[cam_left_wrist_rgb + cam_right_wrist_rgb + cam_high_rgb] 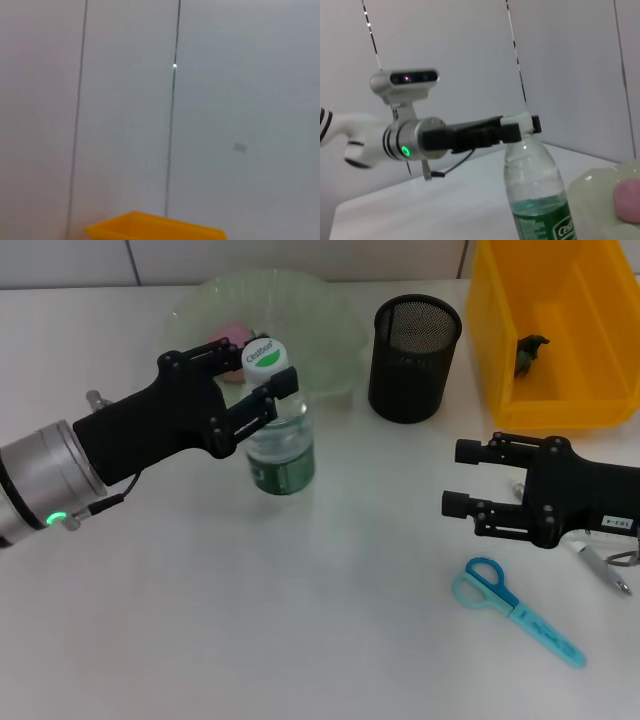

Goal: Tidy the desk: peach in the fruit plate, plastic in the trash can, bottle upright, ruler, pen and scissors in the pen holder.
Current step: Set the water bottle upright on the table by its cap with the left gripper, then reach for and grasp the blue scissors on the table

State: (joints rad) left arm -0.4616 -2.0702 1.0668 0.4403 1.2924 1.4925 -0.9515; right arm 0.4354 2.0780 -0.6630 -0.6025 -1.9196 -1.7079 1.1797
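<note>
A clear bottle (282,455) with a green label and white-green cap stands upright on the table. My left gripper (266,370) is shut on its neck just under the cap; the right wrist view shows the same grip (519,129) on the bottle (538,200). A pink peach (230,337) lies in the pale green fruit plate (320,300) behind it. Blue scissors (515,608) lie at the front right. My right gripper (455,478) hovers open and empty above them. A silver pen (603,565) lies partly under the right arm. The ruler is out of view.
The black mesh pen holder (413,357) stands right of the plate. The yellow bin (560,390) at the back right holds a dark crumpled piece (530,352). The left wrist view shows only the wall and the bin's rim (155,227).
</note>
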